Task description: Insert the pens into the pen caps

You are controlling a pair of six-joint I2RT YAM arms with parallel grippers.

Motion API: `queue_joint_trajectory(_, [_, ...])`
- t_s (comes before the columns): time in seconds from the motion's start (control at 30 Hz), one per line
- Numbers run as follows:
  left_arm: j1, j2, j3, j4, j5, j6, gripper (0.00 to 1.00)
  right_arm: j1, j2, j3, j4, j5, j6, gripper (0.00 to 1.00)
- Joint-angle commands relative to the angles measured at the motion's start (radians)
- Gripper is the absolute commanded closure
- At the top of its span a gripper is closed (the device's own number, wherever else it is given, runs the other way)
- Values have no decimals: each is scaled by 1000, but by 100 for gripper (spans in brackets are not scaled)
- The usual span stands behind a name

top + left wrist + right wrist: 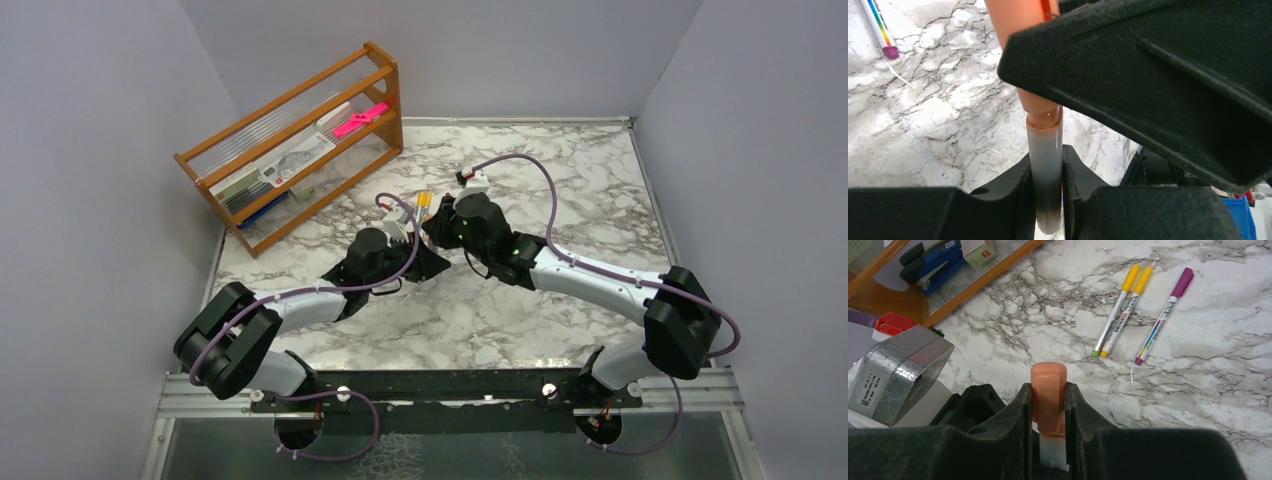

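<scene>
**Left arm.** The left gripper [1046, 156] has its jaws narrow, clamped on a pale grey translucent pen barrel [1044, 140]. The barrel stands upright in the left wrist view, its rounded end just below the fingers.

**Right arm.** The right gripper [1048, 388] has its jaws narrow, clamped on an orange-pink plastic pen cap [1048, 374]. A white piece shows just beneath the cap, between the jaws.

**Junction.** In the left wrist view the barrel's orange-pink collar touches the narrow end of the orange-pink part, and the 2 sit in line. Whether the pen is fully seated cannot be told. In the top view both grippers meet over the middle of the white marble-patterned surface [560, 160].

**Loose items.**
- 2 white-barrelled yellow-capped pens [1120, 315] lie side by side on the surface, touching. 1 has a green end, the other a yellow end.
- 1 white-barrelled purple-capped pen [1163, 315] lies just beside them, with a rainbow stripe along its barrel.
- Print runs along all 3 barrels and is too small to read.

**Other.**
- A wooden rack [393, 95] stands at the far left of the surface.
- It holds a bright pink flat item [360, 120], a blue stapler [930, 262] and a white box [979, 249] with a red mark; the lettering is illegible.
- A silver block [898, 367] carries a small label, which is unreadable.
</scene>
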Motion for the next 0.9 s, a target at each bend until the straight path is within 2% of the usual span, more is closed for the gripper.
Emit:
queue_joint_trajectory(0.0, [20,0,57,47,-24,-5,100,10,-21,-25,22,-28,5,99])
queue_joint_trajectory(0.47, [94,-38,91,50,1,-15,100,9,-41,-27,33,-38,-26,99])
queue_joint_trajectory(0.87, [95,0,145,43,-13,68,100,10,-103,-9,70,-162,-75,99])
